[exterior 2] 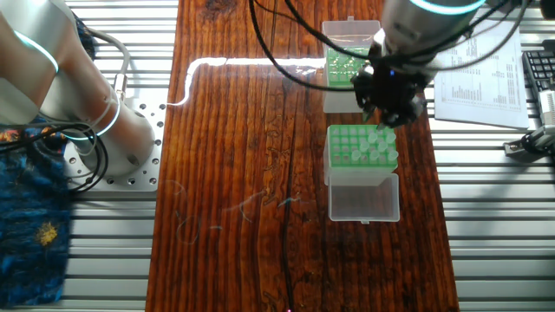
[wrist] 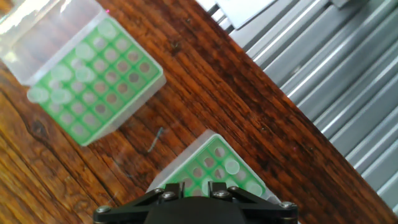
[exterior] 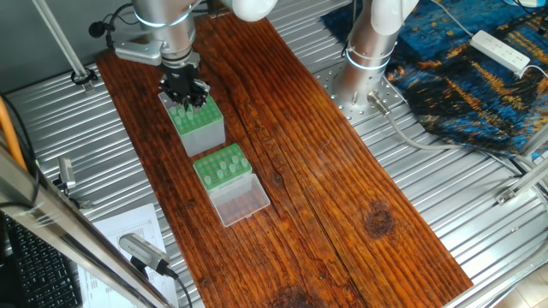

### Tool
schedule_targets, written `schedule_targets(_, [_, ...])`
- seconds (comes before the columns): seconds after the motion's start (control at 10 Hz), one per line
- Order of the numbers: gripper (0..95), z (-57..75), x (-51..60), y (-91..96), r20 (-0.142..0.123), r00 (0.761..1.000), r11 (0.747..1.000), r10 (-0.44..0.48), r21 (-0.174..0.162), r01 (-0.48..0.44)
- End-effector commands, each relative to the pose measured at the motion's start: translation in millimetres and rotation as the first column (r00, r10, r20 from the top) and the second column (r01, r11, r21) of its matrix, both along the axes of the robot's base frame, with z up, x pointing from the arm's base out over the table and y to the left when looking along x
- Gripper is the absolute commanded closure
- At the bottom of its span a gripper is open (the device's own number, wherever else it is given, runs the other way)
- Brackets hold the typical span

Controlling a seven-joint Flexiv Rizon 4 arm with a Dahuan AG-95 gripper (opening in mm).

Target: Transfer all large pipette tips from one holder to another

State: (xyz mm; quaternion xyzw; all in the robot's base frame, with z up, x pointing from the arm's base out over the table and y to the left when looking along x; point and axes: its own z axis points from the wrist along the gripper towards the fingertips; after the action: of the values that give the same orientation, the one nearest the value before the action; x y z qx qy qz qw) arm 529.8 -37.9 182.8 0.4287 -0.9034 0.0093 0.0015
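Note:
My gripper [exterior: 185, 92] hangs just above the far end of the taller grey-sided holder [exterior: 202, 130], whose green top [wrist: 214, 163] fills the bottom of the hand view. The fingers [wrist: 176, 188] stand apart with only green plate showing in the gap, so my gripper [wrist: 196, 185] is open. A few large pipette tips [exterior: 182, 110] stand in that holder under the fingers. The low green rack [exterior 2: 349, 147] with its clear lid [exterior 2: 364, 198] lies next to it. Several tips [exterior 2: 375, 144] stand along one side of it [wrist: 57, 87].
Both boxes sit on a dark wooden board [exterior: 342, 188] laid over a ribbed metal table [exterior: 428, 171]. The arm's base [exterior: 364, 60] stands beside the board. A blue cloth [exterior: 479, 77], a power strip [exterior: 501, 50] and printed papers [exterior 2: 481, 78] lie off the board.

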Motion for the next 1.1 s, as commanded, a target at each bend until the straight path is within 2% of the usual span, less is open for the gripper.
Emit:
schedule_targets(0.1, [76.0, -3.7, -1.3, -3.3, 0.001, 1.000, 1.000, 0.013, 0.014, -0.013])
schedule_targets(1.1, [76.0, -21.0, 0.9, -2.9, 0.009, 0.996, 0.995, 0.088, 0.042, -0.088])
